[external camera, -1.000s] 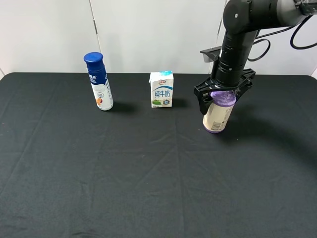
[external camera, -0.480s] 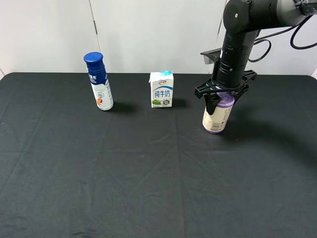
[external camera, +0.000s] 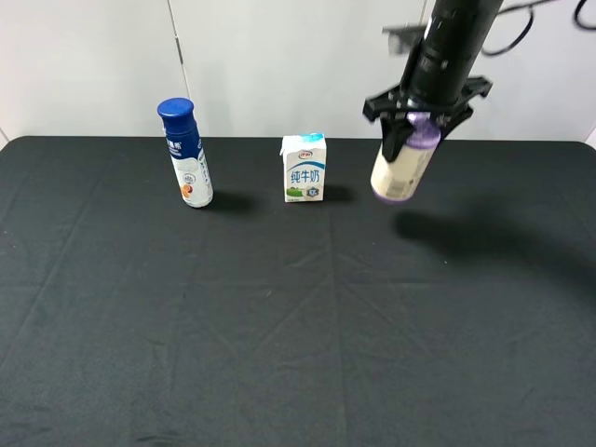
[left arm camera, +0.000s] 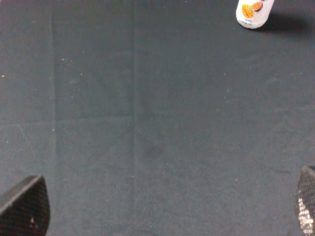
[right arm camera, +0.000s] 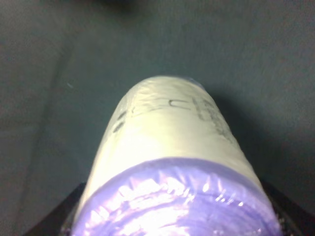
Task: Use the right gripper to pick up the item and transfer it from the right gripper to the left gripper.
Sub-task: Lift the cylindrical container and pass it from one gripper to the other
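The item [external camera: 401, 169], a cream-white bottle with a lilac cap, hangs tilted in the air above the right rear of the black table [external camera: 279, 335]. My right gripper [external camera: 422, 117] is shut on its capped top, and the bottle's shadow lies on the cloth below. The right wrist view is filled by the item [right arm camera: 172, 142], seen from its cap end down its body, with dark fingers at both sides. My left gripper [left arm camera: 162, 211] is open over bare cloth. Only its fingertips [left arm camera: 24, 209] show, far apart, and it is outside the exterior high view.
A taller blue-capped white bottle [external camera: 186, 154] stands upright at the back left, and its base also shows in the left wrist view [left arm camera: 252, 12]. A small white-and-blue milk carton [external camera: 304, 168] stands at the back centre, left of the raised item.
The right gripper closed on the item's cap, then lifted it off the table, up and slightly left. The two other containers have not moved.
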